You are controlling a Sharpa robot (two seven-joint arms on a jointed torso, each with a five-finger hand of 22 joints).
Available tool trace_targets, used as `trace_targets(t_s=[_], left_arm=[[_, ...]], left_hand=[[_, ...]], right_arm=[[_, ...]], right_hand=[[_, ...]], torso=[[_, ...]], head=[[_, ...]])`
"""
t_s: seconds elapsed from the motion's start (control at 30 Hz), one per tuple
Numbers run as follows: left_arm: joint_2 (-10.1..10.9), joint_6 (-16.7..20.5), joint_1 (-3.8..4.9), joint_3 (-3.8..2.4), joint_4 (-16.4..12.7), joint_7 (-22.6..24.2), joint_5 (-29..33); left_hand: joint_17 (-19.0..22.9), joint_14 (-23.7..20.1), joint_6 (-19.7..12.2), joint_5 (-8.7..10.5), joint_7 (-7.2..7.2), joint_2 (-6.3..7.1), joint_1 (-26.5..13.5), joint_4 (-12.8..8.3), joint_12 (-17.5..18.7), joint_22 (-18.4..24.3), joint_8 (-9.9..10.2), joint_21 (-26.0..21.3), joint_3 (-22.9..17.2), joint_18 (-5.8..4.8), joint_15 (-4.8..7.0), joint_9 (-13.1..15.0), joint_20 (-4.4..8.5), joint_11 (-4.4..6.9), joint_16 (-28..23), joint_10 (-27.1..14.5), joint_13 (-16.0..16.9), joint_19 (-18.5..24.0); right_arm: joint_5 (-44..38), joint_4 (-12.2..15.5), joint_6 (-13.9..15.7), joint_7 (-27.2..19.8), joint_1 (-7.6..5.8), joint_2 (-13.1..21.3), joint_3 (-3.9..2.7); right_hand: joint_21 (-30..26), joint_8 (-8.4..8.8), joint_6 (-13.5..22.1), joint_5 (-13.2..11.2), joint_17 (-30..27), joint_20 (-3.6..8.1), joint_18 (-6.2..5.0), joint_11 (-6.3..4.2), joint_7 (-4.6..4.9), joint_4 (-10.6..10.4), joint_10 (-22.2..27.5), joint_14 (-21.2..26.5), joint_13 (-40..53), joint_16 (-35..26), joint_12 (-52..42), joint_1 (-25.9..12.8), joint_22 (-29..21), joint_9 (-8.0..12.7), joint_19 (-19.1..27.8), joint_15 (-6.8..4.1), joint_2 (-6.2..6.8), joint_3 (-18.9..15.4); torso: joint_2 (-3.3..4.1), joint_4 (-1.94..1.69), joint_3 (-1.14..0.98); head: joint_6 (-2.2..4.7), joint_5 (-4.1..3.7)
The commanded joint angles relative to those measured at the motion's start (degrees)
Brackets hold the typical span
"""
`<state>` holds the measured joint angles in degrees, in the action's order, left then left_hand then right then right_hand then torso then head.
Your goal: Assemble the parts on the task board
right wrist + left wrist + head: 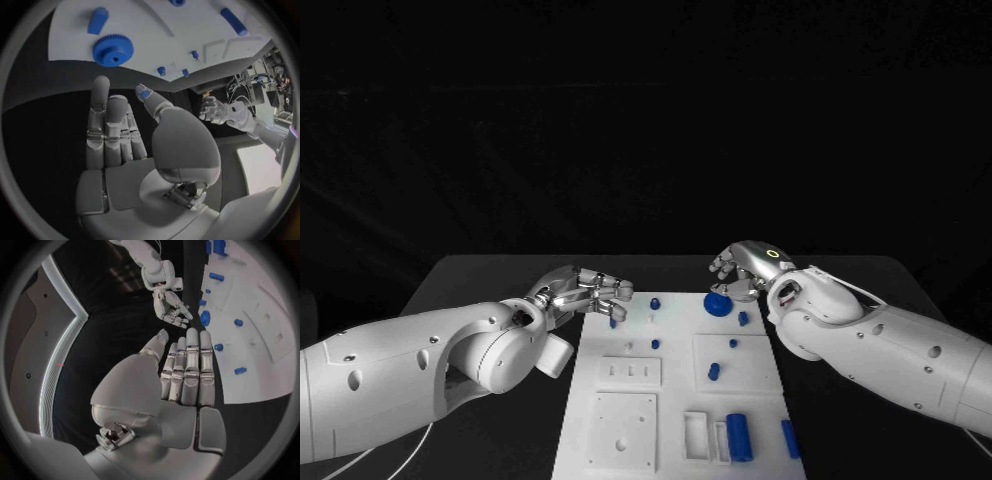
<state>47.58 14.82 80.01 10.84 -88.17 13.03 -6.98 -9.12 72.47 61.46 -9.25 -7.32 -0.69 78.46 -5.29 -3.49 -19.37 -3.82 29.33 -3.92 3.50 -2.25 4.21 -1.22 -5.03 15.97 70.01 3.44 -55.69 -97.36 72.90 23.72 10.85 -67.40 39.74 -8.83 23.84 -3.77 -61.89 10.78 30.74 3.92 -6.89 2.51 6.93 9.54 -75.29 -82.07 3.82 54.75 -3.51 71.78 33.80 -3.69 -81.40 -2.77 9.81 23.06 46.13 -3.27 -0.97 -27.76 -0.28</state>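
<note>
White task board (678, 400), blue toothed gear (113, 50)

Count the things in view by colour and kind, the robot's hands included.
White task board: 1
Blue gear: 1
Other blue parts, pegs and cylinders lying or standing on the board: 8
Silver hands, left hand and right hand, both holding nothing: 2
Total: 12

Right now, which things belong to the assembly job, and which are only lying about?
Job: white task board; round blue toothed gear; large blue cylinder; small blue pegs; open left hand; open right hand.
Lying about: nothing besides the black table.
</note>
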Motion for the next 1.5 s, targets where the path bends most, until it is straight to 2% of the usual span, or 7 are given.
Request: trace_targets(t_s=[0.03,0.13,0.17,0.23,0.3,0.5,1.5], left_arm=[[-0.02,-0.59,0.1,-0.05,0.0,0.58,-0.16],[0.01,-0.74,0.1,-0.05,-0.01,0.62,-0.15],[0.01,-0.77,0.1,-0.05,-0.01,0.62,-0.15],[0.01,-0.82,0.09,-0.05,0.03,0.62,-0.15],[0.02,-0.85,0.09,-0.05,0.1,0.62,-0.15],[-0.06,-1.0,0.09,-0.04,0.25,0.6,-0.15],[-0.18,-1.5,0.08,-0.04,0.37,0.4,-0.16]], left_hand=[[-0.06,0.38,-0.36,0.35,0.04,0.25,0.23,-0.11,0.12,0.1,-0.08,-0.34,0.27,-0.2,-0.12,-0.07,-0.05,-0.01,-0.34,-0.23,0.0,-0.41],[-0.06,0.38,-0.36,0.35,0.04,0.25,0.23,-0.11,0.12,0.1,-0.08,-0.34,0.27,-0.2,-0.12,-0.07,-0.05,-0.01,-0.34,-0.23,0.0,-0.41],[-0.06,0.38,-0.36,0.35,0.04,0.25,0.23,-0.11,0.12,0.1,-0.08,-0.34,0.27,-0.2,-0.12,-0.07,-0.05,-0.01,-0.34,-0.23,0.0,-0.41],[-0.06,0.38,-0.36,0.35,0.04,0.25,0.23,-0.11,0.12,0.1,-0.08,-0.34,0.27,-0.2,-0.12,-0.07,-0.05,-0.01,-0.34,-0.23,0.0,-0.41],[-0.06,0.38,-0.36,0.35,0.04,0.25,0.23,-0.11,0.12,0.1,-0.08,-0.34,0.27,-0.2,-0.12,-0.07,-0.05,-0.01,-0.34,-0.23,0.0,-0.41],[-0.06,0.38,-0.36,0.35,0.04,0.25,0.23,-0.11,0.12,0.1,-0.08,-0.34,0.27,-0.2,-0.12,-0.07,-0.05,-0.01,-0.34,-0.23,0.0,-0.41],[-0.07,0.39,-0.32,0.35,0.05,0.14,0.14,-0.16,0.13,0.1,-0.07,-0.3,0.3,-0.21,-0.11,-0.08,-0.04,0.0,-0.33,-0.18,0.0,-0.41]], right_arm=[[5.85,0.34,-5.41,-2.28,0.04,1.28,-0.48],[8.07,-0.32,-7.97,-2.9,0.04,2.16,-1.0],[8.52,-0.59,-8.86,-3.04,0.04,2.31,-1.1],[9.1,-1.08,-10.47,-3.17,0.04,2.47,-1.24],[9.2,-1.57,-11.68,-3.15,0.04,2.4,-1.32],[8.34,-3.89,-14.29,-3.08,0.06,1.08,-1.42],[4.9,-8.66,-13.16,-2.25,0.47,-3.13,-1.05]], right_hand=[[-0.51,0.16,0.36,0.35,0.29,0.63,0.84,-1.1,-0.48,-0.33,-3.27,0.13,0.6,0.11,-0.12,0.26,-0.42,-0.03,-0.34,-0.83,-0.37,-1.58],[-1.48,0.04,0.91,2.77,1.36,2.23,2.24,-3.1,-1.09,-0.75,-8.78,0.15,8.37,0.47,-3.72,1.28,-1.33,-0.06,-1.57,-2.41,-0.34,-8.09],[-2.71,-0.13,1.75,3.57,2.17,2.68,3.11,-3.84,-0.27,-1.81,-3.24,0.0,19.44,0.39,-13.42,2.94,-2.38,-0.2,-2.52,-2.2,-3.47,-13.54],[-2.92,0.15,2.4,3.8,3.18,2.48,2.69,-3.18,-1.0,-1.6,0.31,-0.14,32.53,0.97,-26.55,2.91,-2.55,-0.03,-3.27,-2.52,-2.11,-15.49],[-2.48,-0.2,3.45,4.25,5.8,2.07,2.21,-2.94,-0.67,-2.12,7.14,0.43,45.93,2.77,-39.87,3.12,-2.01,-0.08,-3.89,-2.03,-3.03,-16.3],[-1.44,0.15,4.47,4.11,12.83,1.46,1.15,-2.44,-0.45,-2.36,4.82,0.59,56.66,5.67,-53.0,3.23,0.38,-0.03,-4.13,-1.48,-2.97,-17.22],[-0.9,0.19,3.66,4.29,21.59,1.19,0.74,-2.26,-0.43,-2.58,1.46,-0.24,64.23,8.78,-61.84,2.49,5.62,0.01,-4.05,-1.19,-3.32,-15.17]], torso=[[-0.09,0.52,-0.28],[-0.07,0.6,-0.48],[-0.06,0.61,-0.53],[-0.05,0.53,-0.46],[-0.06,0.48,-0.42],[0.01,0.38,-0.28],[-0.08,0.47,-0.23]], head=[[-0.08,-0.25],[-0.06,-0.41],[-0.12,-0.42],[-0.15,-0.6],[-0.19,-0.82],[-0.3,-1.34],[-1.11,-1.28]])
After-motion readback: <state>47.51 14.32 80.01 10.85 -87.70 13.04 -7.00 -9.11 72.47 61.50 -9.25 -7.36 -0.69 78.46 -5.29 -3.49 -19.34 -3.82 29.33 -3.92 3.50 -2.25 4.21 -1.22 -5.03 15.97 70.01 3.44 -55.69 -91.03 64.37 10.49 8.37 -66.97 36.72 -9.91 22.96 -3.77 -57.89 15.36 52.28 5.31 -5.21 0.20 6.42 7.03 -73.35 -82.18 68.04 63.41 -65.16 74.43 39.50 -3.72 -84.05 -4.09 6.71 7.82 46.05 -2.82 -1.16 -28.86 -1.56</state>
